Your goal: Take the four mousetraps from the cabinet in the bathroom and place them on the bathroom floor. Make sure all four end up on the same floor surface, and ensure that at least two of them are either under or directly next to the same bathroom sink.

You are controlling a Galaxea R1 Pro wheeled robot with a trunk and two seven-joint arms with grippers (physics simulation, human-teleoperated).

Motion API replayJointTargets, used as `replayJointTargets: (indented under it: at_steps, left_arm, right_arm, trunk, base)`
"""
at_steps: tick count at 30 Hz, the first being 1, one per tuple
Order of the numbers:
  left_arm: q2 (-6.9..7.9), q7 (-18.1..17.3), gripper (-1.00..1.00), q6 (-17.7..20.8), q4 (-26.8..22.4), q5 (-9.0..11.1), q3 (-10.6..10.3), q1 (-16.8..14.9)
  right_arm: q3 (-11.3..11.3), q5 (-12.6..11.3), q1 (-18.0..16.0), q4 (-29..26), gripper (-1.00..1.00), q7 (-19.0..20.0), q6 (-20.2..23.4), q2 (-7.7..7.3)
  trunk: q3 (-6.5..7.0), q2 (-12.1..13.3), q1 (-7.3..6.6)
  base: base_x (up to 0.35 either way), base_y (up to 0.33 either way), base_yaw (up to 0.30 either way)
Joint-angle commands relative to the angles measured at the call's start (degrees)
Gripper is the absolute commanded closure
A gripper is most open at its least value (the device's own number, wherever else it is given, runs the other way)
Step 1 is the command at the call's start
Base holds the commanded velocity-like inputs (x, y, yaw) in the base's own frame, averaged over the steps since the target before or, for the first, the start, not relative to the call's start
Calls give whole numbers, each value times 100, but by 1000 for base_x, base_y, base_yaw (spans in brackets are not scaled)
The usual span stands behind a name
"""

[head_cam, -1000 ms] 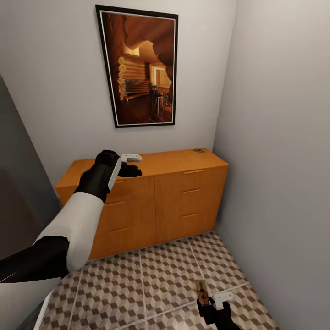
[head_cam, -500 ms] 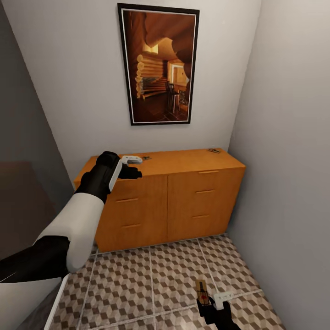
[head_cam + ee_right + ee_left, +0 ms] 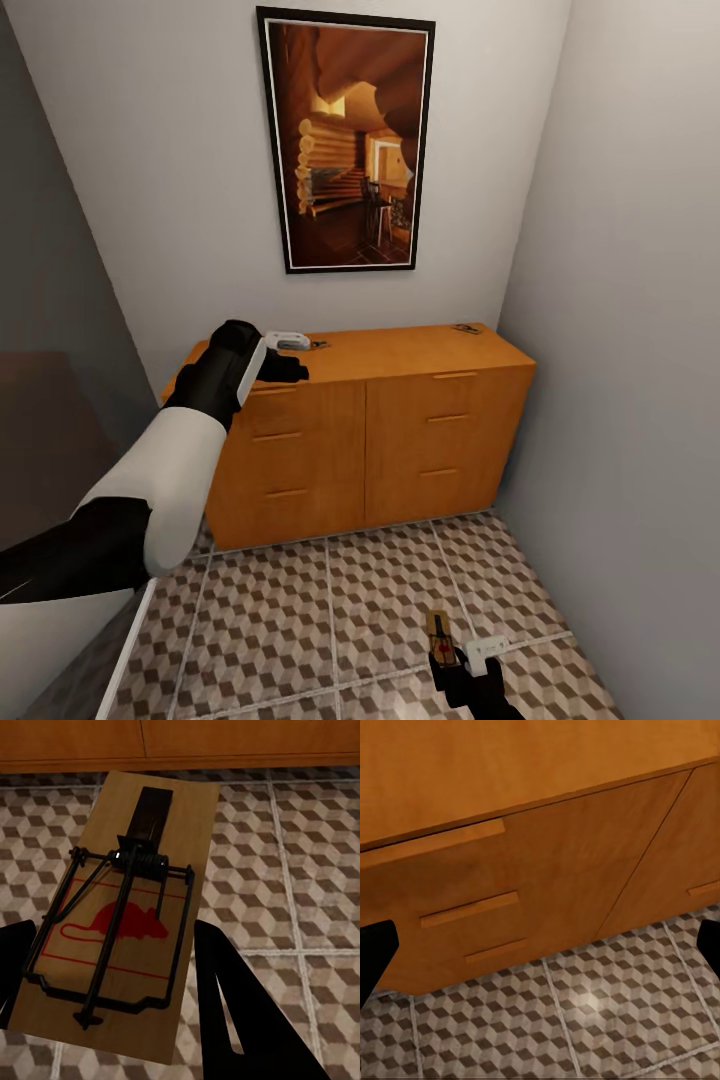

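Observation:
The orange-brown cabinet stands against the back wall. Two tiny dark mousetraps lie on its top, one near the left end and one at the right rear corner. My left gripper hovers open at the cabinet's top left front edge, just short of the nearer trap. The left wrist view looks past its spread fingertips at the drawer fronts. Low over the bathroom floor, my right gripper is shut on a mousetrap, also seen at the head view's lower edge.
A framed picture hangs above the cabinet. A grey wall runs close along the right side and a dark grey panel closes the left. Patterned tiles stretch in front of the cabinet.
The head camera swung over the last second, shifting the whole picture right. The left gripper has risen slightly at the cabinet's top edge. The right gripper still holds its mousetrap.

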Motion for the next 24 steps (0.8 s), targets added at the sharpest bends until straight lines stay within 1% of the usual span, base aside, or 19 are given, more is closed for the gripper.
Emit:
replayJointTargets:
  at_steps: [1,8,24]
  left_arm:
    - [0,-55,-100,19,11,-62,13,-12]
    - [81,-54,-100,25,39,-62,13,-54]
    - [82,-93,-100,74,21,-49,18,-70]
  right_arm:
    - [18,-49,-4,7,100,42,-20,-1]
    - [18,-49,-4,7,100,43,-20,3]
    - [18,-49,-4,7,100,43,-28,0]
  trunk:
    - [-6,-3,0]
    - [-6,-3,0]
    - [-6,-3,0]
  base:
    - [0,0,0]
    - [0,0,0]
    - [0,0,0]
